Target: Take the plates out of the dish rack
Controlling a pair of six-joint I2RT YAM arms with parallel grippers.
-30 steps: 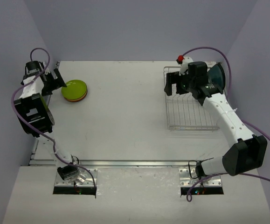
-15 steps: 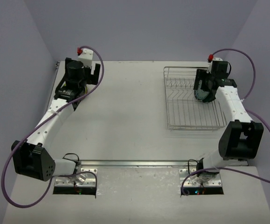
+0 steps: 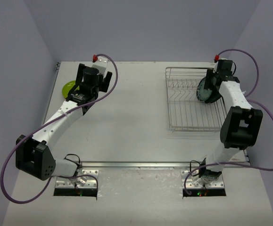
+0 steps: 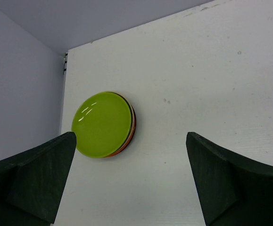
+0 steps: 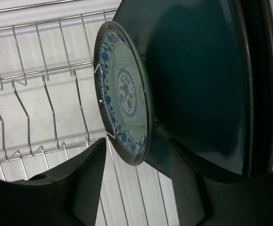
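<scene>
Your right tool (image 5: 131,141) is down in the dish rack (image 3: 188,110) at the far right of the surface (image 3: 136,122). Its two fingers straddle the lower edge of a small blue-patterned plate (image 5: 124,99) that stands on edge between the tines. One finger sits just beside the plate's front rim and the other runs behind it. The jaws have a middling gap, and you cannot tell from these views whether they are pinching the plate. Directly behind that plate the large dark-teal plate (image 5: 197,84) also stands upright in the rack. Your left tool (image 4: 130,141) hangs over the far left of the surface with its fingers (image 4: 32,183) spread wide and nothing between them. It looks down on a stack of plates (image 4: 103,124) lying flat there, green on top with orange and dark edges showing underneath.
</scene>
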